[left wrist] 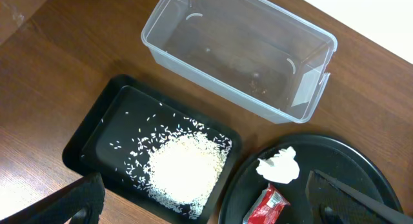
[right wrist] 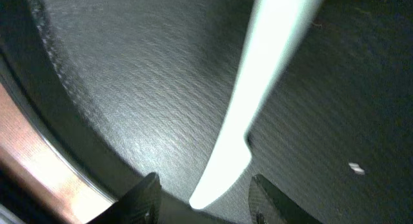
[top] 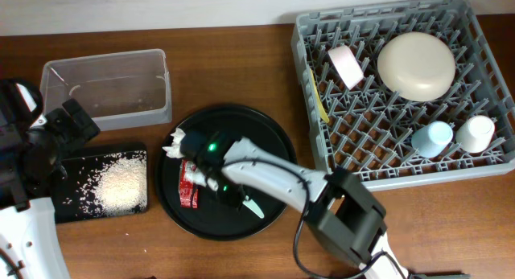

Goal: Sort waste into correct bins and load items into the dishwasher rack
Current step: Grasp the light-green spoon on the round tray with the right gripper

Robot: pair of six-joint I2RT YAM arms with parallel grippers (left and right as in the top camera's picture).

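My right gripper (top: 231,190) (right wrist: 205,185) is low over the round black tray (top: 261,136) (right wrist: 129,88), open, its fingers standing apart on either side of a pale-green utensil (top: 253,207) (right wrist: 258,88) that lies flat on the tray. Beside it lie a red sachet (top: 190,182) (left wrist: 266,208) and a crumpled tissue (top: 175,142) (left wrist: 279,166). The left gripper (top: 79,122) (left wrist: 206,208) hangs wide open and empty above the shallow black tray (top: 84,162) (left wrist: 97,121), which holds the rice (top: 121,185) (left wrist: 184,169). The clear tub (top: 105,86) (left wrist: 239,56) holds nothing.
The grey dishwasher rack (top: 378,14) at the back right holds a cream plate (top: 417,66), a pinkish bowl (top: 346,63), a light-blue cup (top: 433,137), a white cup (top: 475,133) and a yellow utensil (top: 320,98). My right arm stretches from the front edge over the round tray.
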